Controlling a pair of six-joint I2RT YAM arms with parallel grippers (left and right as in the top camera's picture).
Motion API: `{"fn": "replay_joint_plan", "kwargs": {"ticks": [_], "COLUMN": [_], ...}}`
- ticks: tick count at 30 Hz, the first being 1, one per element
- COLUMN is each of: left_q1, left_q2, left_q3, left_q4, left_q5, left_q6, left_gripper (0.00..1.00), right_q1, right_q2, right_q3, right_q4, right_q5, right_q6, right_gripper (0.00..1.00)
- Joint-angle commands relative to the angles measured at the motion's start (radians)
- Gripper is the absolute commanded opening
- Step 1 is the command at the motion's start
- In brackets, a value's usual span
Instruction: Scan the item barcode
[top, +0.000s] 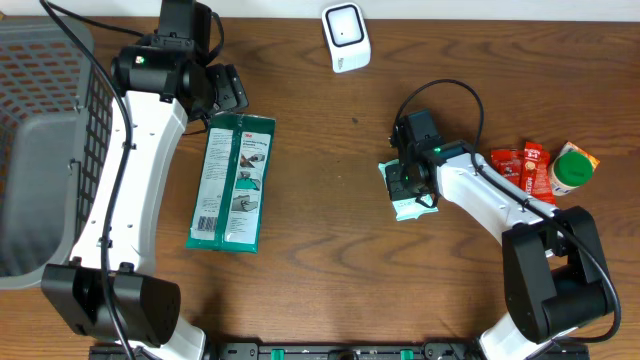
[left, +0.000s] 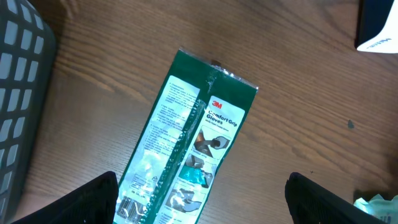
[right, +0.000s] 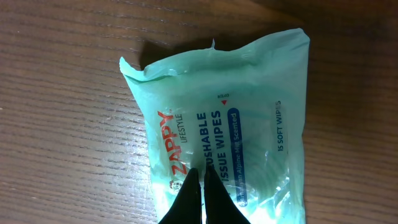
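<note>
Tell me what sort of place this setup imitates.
Probably a mock shop checkout: a white barcode scanner on the brown wooden table, a grey plastic mesh basket, and packaged goods such as the flat green glove pack.

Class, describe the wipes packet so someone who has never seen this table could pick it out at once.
On the wooden table, look right of centre, beneath the right end effector. The wipes packet lies there: pale mint, red ZAPPY lettering, unlike the dark green glove pack at left or the red sachets further right.
</note>
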Motion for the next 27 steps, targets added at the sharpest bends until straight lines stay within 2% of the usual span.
{"fn": "replay_joint_plan", "kwargs": {"ticks": [1, 8, 27], "left_q1": [0.003, 0.003, 0.003], "left_q2": [-0.010, -0.010, -0.010], "left_q3": [0.004, 0.004, 0.004], "left_q4": [-0.002, -0.002, -0.002], "left_q5": [-0.013, -0.013, -0.013], "left_q6": [0.013, 0.013, 0.013], "left_gripper": [0.86, 0.87, 0.86], "right_q1": [0.008, 0.008, 0.013], "right_q2": [-0.005, -0.034, 0.123], "right_q3": [0.009, 0.151, 0.147], "right_q4": [-0.011, -0.053, -0.005], "right_q5": [-0.018, -0.019, -0.019], "right_q6": [0.018, 0.014, 0.019], "right_gripper": [0.01, 0.01, 0.01]}}
